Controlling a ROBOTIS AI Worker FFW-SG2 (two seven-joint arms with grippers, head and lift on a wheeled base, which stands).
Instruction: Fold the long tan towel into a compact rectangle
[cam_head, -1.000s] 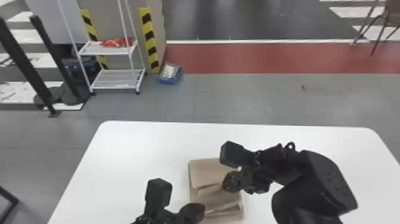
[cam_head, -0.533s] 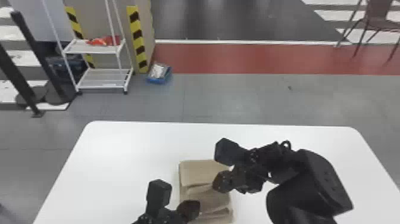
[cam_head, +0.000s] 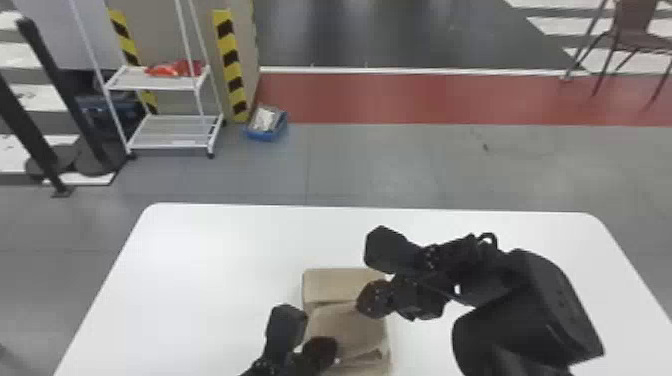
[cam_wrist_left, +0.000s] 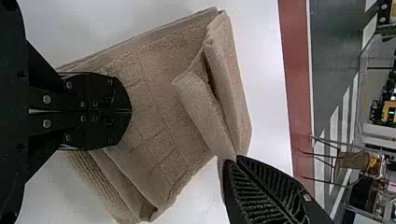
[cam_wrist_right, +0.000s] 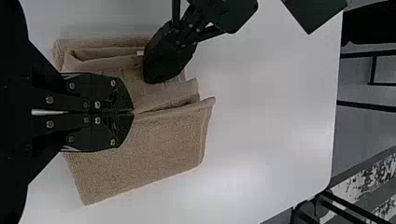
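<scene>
"Start nearest. What's the left gripper (cam_head: 322, 351) doing?"

"Its fingers are pressed together over the near part of the long tan towel (cam_head: 345, 324). I can't tell whether any cloth is caught between them."

"And where is the towel?"

"Right by both hands: beneath the left fingertips, spreading to their right and beyond, and running in under the right ones. It lies on the table in stacked layers, the upper folds loose and uneven."

"Next one out, the right gripper (cam_head: 367, 300)?"

"It's beyond the left gripper and to its right. In the left wrist view its fingers are clamped on a raised fold of the towel."

"What else is around them?"

"The white table (cam_head: 215, 270) is under both hands. Past its far edge, beyond and left of the left hand, there's a blue bin (cam_head: 266, 134) on the floor, with a white rack (cam_head: 170, 145) just left of that. The brown chair (cam_head: 635, 25) is farther off, beyond the right hand and well to its right."
</scene>
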